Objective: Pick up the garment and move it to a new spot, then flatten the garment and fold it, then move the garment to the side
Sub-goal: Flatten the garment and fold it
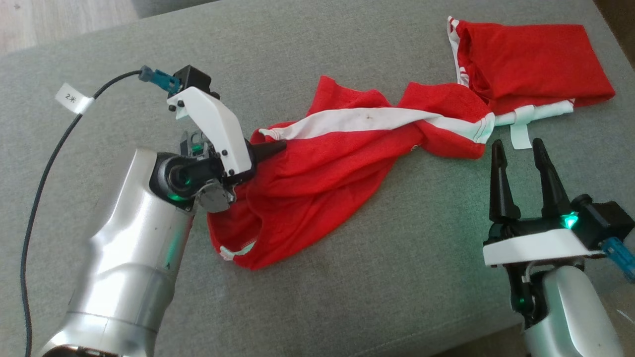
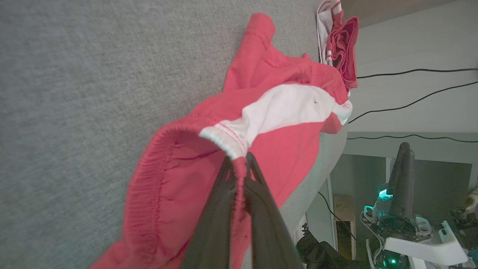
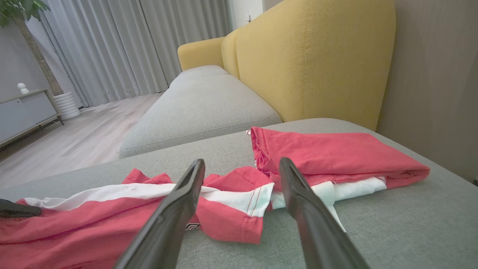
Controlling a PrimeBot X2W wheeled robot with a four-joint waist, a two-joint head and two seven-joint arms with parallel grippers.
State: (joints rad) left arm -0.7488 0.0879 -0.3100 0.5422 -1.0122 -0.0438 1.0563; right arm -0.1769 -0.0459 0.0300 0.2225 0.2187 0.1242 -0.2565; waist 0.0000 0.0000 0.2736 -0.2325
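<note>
Grey sofa seat carrying crumpled red garment, lying unflattened mid-cushion. Left hand pinching waistband edge, fingers closed on cloth. Right hand hovering spread wide, gripping nothing, near other end. Judging: flattening, folding and moving aside all remaining.

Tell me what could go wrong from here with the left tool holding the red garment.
1. The left tool pinches only the waistband edge of the garment at its tips; a pull could slip it free.
2. The garment's far end lies against the folded garment, so dragging may rumple it.
3. The cloth is twisted mid-length, which may hinder flattening.
</note>
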